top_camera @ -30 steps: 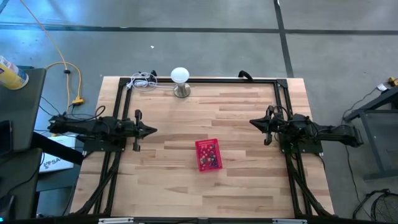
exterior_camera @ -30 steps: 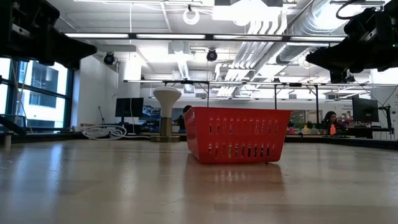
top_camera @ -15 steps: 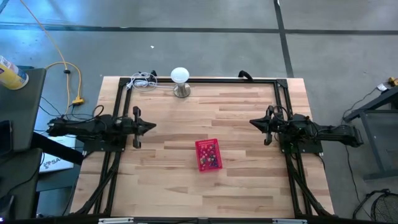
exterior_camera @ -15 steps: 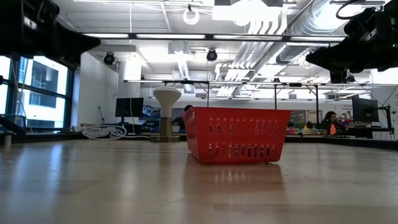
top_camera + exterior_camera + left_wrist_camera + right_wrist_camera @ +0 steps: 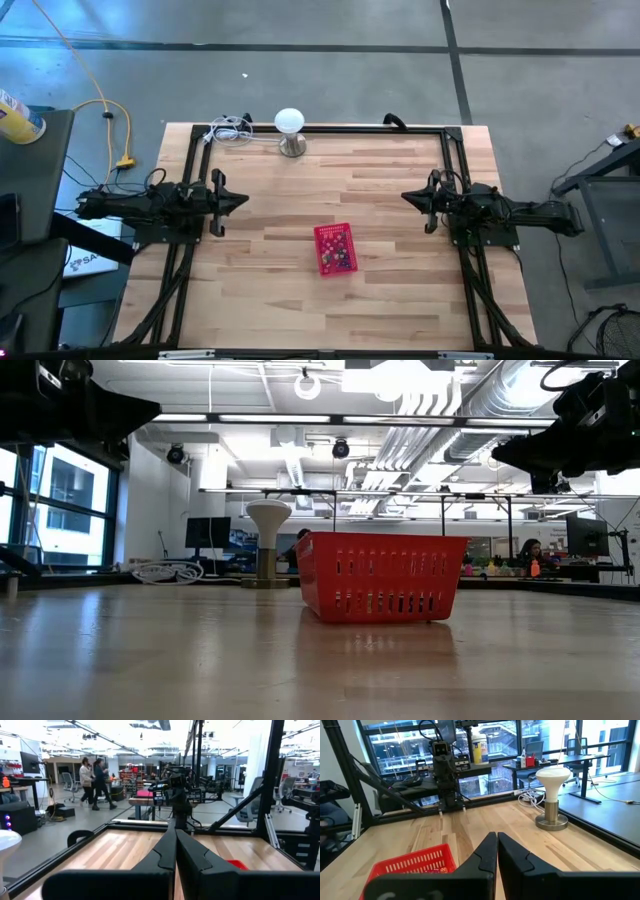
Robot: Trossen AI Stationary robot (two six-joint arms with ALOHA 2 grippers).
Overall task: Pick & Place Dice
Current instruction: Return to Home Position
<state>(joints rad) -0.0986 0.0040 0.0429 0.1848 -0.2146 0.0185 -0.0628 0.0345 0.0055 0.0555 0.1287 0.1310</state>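
Dice [image 5: 338, 260] sit piled in the red basket [image 5: 320, 238] mid-bench [image 5: 400, 280], with its long side running near-to-far. The left end effector [image 5: 243, 200] and right end effector [image 5: 405, 197] are at opposite edges, both pinched closed on nothing. The basket is between them, a bit nearer, and the right one looks marginally closer. Can't spot any loose dice.

Surface [image 5: 400, 180]: pale wood planks, smooth, with a soft satin sheen. Red basket [image 5: 380, 575], just toward six o'clock of centre: slotted moulded plastic, slightly glossy. Lamp [image 5: 551, 800], at twelve o'clock: matt white dome on a brushed-metal stem and base. Frame [image 5: 330, 129] along the edges: black-painted metal tube. Left gripper [image 5: 175, 840] and right gripper [image 5: 497, 840]: dark matt plastic.
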